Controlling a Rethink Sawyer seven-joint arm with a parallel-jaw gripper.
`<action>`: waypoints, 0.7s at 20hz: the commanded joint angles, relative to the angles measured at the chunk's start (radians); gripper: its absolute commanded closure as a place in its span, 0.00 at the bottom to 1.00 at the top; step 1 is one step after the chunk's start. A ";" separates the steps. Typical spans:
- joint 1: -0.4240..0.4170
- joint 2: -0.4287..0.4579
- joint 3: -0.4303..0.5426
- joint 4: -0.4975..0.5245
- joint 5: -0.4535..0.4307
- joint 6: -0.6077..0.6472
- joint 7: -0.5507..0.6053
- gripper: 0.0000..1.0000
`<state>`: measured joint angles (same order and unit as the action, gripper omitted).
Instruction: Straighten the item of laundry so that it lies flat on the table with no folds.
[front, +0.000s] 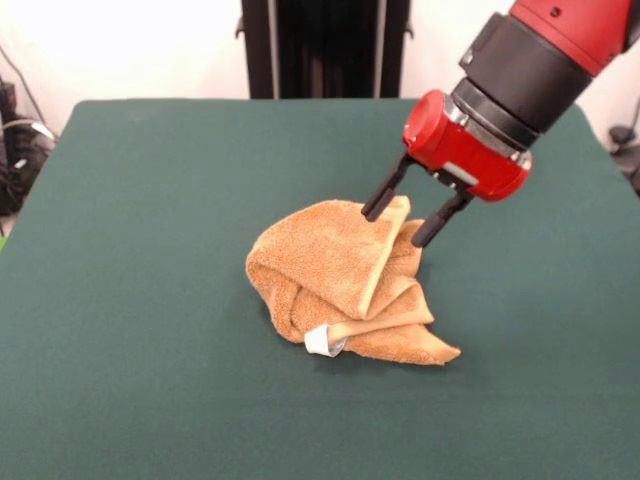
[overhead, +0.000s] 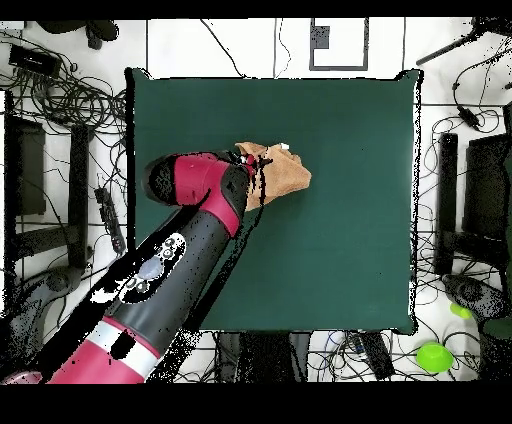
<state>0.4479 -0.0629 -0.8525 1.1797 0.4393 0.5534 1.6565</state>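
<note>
Looking at the front view first: the towel (front: 340, 285) sits crumpled in a heap near the middle of the green surface (front: 130, 300), a bit right of centre. It is folded over itself in several layers. One bordered flap stands up at the top of the heap, and a pointed corner lies flat toward the lower right. The small white tag (front: 323, 341) shows at the heap's near edge, low down. The arm (front: 545, 50) comes in from the upper right, tilted. The red jaws (front: 410, 222) are open. Two black fingers (front: 383, 196) hover above the heap, near the raised flap. In the picture the left fingertip shows against the flap's top edge; the right one shows against the folds behind it. The jaws are not closed on the cloth, with a clear gap between the tips.

Overhead view: the arm (overhead: 165, 275) enters from the lower left and crosses the surface's (overhead: 340, 250) left part. Its red and black wrist covers the towel's (overhead: 285, 175) left side, so only the right portion of the heap shows, about midway across and in the upper half of the surface. The tag shows as a white fleck at the heap's top edge. Fingertips are hidden under the wrist here. Cables and dark equipment ring the surface on the floor.
</note>
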 joint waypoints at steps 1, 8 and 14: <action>-0.004 0.040 0.156 0.040 0.051 0.064 0.307 0.00; 0.003 0.083 0.141 0.025 0.049 0.040 0.327 0.00; -0.006 0.086 0.162 0.024 0.062 0.040 0.332 0.00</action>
<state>0.4478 -0.0604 -0.8525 1.1798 0.4409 0.5534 1.6565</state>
